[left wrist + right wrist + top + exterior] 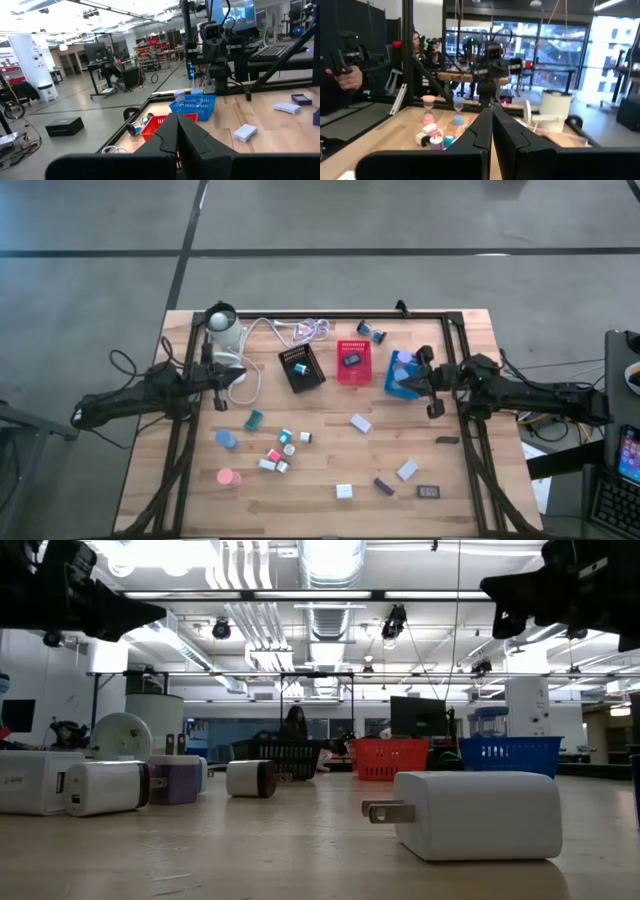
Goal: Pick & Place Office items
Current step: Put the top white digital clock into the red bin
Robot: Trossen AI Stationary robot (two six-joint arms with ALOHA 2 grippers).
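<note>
The office items lie scattered over the wooden table: a teal block (254, 419), a blue hourglass (227, 439), a pink hourglass (228, 477), small white and pink blocks (275, 452), white blocks (361, 423) (407, 470) and dark rectangles (429, 491). A white block (480, 815) stands close in the low view. My left gripper (216, 375) (177, 134) hovers shut by the table's left edge. My right gripper (431, 383) (491, 125) hovers shut beside the blue tray (403, 375). Neither holds anything.
Black (302, 367), red (353, 362) and blue mesh trays stand in a row at the far side, each with a piece inside. A white round device (225, 328) and a coiled white cable (305, 330) lie at the far left. A person (347, 75) stands beyond the table.
</note>
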